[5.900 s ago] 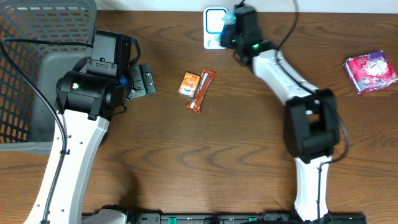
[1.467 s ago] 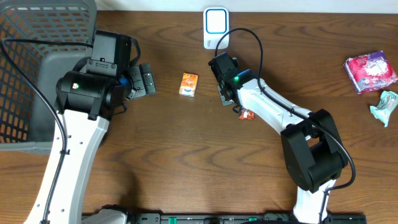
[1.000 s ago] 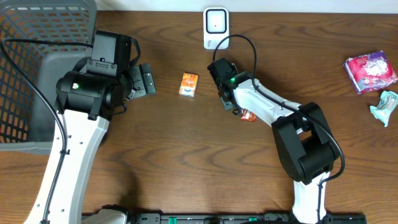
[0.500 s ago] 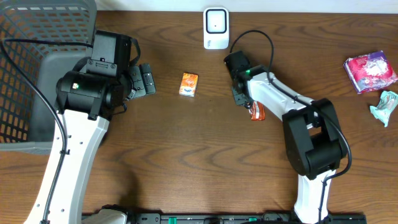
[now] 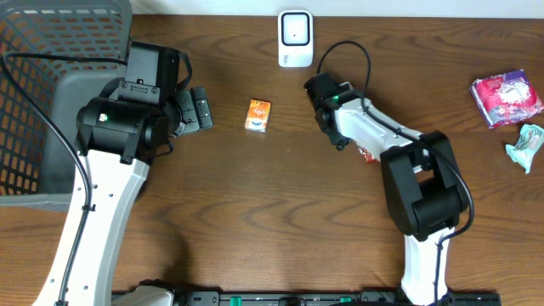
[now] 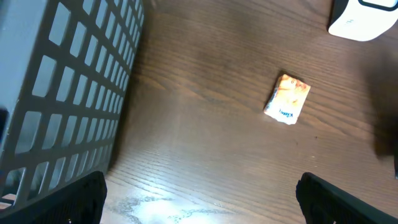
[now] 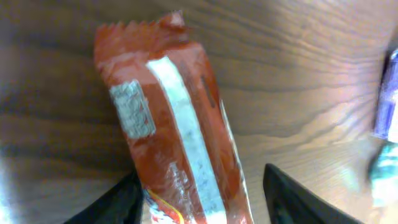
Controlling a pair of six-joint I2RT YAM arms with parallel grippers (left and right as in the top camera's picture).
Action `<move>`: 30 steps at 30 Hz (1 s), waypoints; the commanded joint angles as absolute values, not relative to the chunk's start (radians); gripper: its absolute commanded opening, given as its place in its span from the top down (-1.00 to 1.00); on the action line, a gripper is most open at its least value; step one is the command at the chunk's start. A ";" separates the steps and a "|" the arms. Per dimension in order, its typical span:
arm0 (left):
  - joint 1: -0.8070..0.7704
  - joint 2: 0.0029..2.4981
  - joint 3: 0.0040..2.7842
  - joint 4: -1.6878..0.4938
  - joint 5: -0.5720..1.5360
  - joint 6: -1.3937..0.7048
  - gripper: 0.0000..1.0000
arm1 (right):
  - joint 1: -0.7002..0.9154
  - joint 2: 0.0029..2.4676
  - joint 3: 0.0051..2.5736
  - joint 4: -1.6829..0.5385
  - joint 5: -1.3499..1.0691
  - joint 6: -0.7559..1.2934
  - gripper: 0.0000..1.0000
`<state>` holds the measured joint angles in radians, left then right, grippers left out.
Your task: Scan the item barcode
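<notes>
Wood table [image 5: 255, 212], orange-red snack bar [image 7: 180, 143], white stripe [image 7: 186, 130], grey patch [image 7: 132, 109], between open fingers of right hand [image 7: 202, 202], left hand [image 6: 205, 199] apart.

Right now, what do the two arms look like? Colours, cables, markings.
Left arm and right arm match: white link shells, black joint housings, a green light on one black joint, thin black cables. Left claw and right claw have plain black fingers. No readable markings.

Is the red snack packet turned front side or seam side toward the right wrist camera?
Seam side. The red snack packet shows its white back seam lengthwise and a blurred grey patch.
</notes>
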<state>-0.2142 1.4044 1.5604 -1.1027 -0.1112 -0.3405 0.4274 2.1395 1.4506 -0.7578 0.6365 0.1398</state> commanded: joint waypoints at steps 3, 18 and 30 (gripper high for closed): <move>-0.213 1.405 1.575 -1.106 -0.120 -0.346 -0.96 | 0.478 2.170 1.432 -0.761 0.708 0.171 -0.13; -0.213 1.405 1.575 -1.106 -0.120 -0.346 -0.96 | 0.396 2.228 1.398 -0.729 0.592 0.102 0.08; -0.213 1.405 1.575 -1.107 -0.120 -0.346 -0.96 | 0.328 2.225 1.426 -0.759 0.344 0.073 0.98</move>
<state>-0.2142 1.4044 1.5604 -1.1023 -0.1112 -0.3401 0.3569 2.1681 1.4345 -0.7288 0.6186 0.0784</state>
